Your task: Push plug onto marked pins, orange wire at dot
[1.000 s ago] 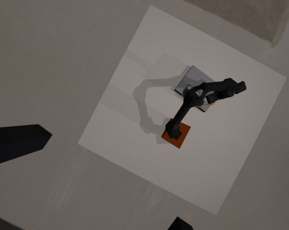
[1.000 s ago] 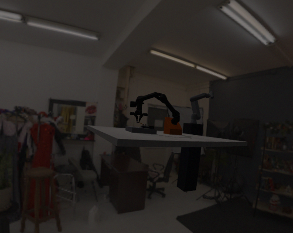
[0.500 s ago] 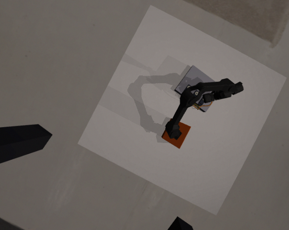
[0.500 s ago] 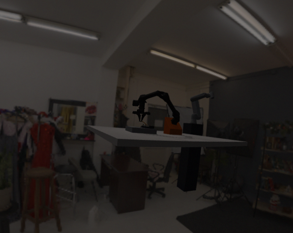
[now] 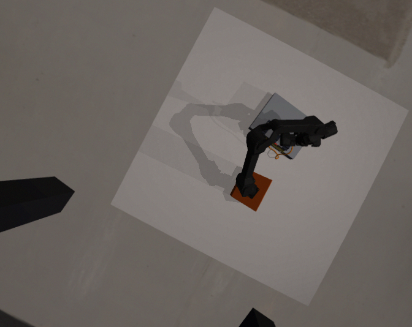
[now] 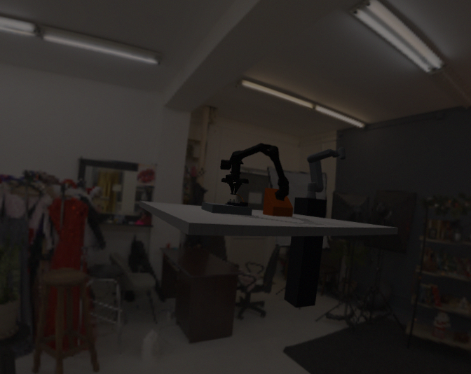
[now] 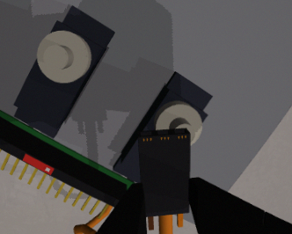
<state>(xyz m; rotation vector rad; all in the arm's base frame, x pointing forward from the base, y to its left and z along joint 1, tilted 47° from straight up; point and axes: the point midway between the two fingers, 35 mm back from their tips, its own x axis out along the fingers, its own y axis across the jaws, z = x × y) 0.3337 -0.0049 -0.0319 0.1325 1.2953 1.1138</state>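
My gripper (image 7: 165, 190) (image 6: 234, 192) is shut on the black plug (image 7: 164, 169), its fingers on the plug's two sides, above the grey holder (image 7: 250, 70) (image 5: 285, 105) (image 6: 223, 208). The plug's open end points up in the wrist view, away from the wires. An orange wire (image 7: 165, 224) leaves the middle of its rear end, with a brownish one to the left and an orange one to the right. The gold pin row (image 7: 62, 190) is left of and below the plug, apart from it and slanted to it. The red band (image 7: 32, 161) has a white dot (image 7: 47, 169) at its right end.
Two dark servos with pale round horns (image 7: 64, 56) (image 7: 175, 116) sit on the holder; the plug overlaps the right one in the wrist view. A green-edged strip (image 7: 78, 155) runs behind the pins. An orange block (image 5: 264, 186) (image 6: 270, 201) is at the arm's base on the white table (image 5: 213, 225).
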